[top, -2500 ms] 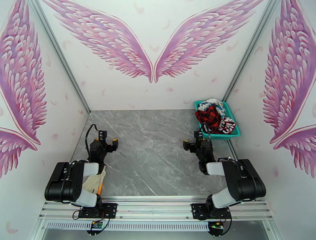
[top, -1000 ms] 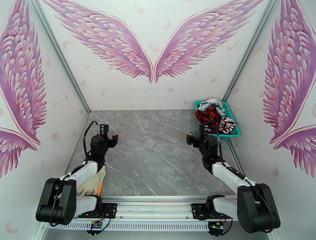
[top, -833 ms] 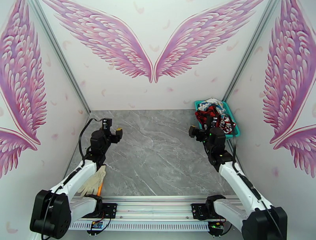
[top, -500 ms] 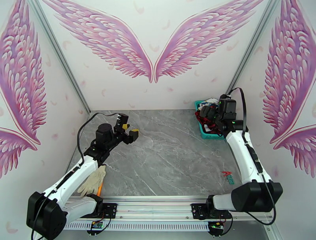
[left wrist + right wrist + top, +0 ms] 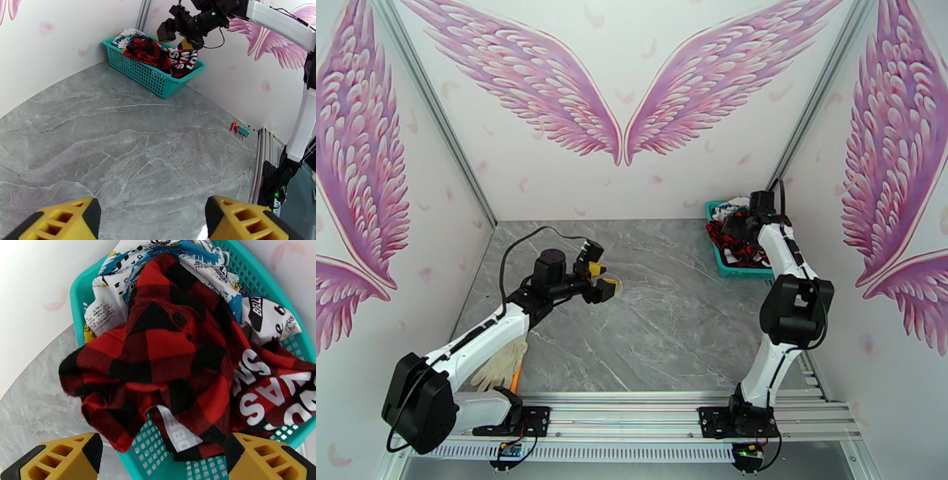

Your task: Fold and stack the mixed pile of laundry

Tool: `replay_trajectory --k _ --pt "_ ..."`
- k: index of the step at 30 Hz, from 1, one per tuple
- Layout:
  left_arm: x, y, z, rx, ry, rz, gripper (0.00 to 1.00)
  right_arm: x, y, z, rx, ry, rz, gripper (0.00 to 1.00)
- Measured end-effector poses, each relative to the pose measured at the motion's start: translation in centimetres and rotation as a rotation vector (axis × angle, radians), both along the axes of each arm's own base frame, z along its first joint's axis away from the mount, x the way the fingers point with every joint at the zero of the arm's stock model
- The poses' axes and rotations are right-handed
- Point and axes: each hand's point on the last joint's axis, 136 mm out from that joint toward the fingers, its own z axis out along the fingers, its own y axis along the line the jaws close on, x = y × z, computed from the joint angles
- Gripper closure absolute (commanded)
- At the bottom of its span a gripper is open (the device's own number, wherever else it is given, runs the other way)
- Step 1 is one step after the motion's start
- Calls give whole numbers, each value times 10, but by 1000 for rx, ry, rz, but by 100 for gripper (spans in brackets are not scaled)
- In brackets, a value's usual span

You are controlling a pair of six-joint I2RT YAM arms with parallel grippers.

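Laundry lies heaped in the teal mesh basket (image 5: 739,271) at the far right corner of the grey marbled table (image 5: 663,331). On top is the red-and-black check shirt (image 5: 170,354), crumpled, with white lettering showing on its right part. One fold of it spills over the basket's left rim. Beneath and behind it, toward the far wall, lies the white printed garment (image 5: 112,291), marked in blue, yellow and black and partly covered by the shirt.

The right gripper (image 5: 162,447) hangs over the near edge of the basket, looking down on the shirt. Its yellow fingers (image 5: 59,461) stand wide apart, one to each side of the heap's near part, and nothing is clasped between them. Whether the fingertips touch the cloth I cannot tell.

The left gripper (image 5: 152,215) hovers over bare table left of centre, well apart from the basket and pointed toward it. Its jaws are spread too, with table surface showing between them.

A beige glove (image 5: 502,365) lies at the near left, beside the left arm. A small red clip (image 5: 234,127) rests near the table's right edge.
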Motion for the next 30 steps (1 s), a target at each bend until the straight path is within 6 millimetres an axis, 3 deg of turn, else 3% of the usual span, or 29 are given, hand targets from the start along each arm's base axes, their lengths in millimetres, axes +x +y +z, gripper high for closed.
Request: replay_trajectory --k 5,10,14,18,22,26,30 --pt "4 -5 -8 3 25 -7 26 28 -8 -16 18 -21 0 35" --pt "10 -9 -8 3 24 -7 26 41 -6 -30 38 -33 12 64" --pt "12 -10 -9 1 25 -6 27 48 -3 -25 23 -62 24 86" --pt "13 -10 -8 -1 25 -5 27 52 1 -22 -19 -90 36 100" --pt "13 -10 -8 -1 26 -4 27 48 9 -15 -44 -112 49 100" --pt "15 -9 -8 3 24 10 27 43 26 7 -88 -183 91 100" --pt "19 -7 -6 -10 16 38 27 28 70 42 -134 -269 167 100"
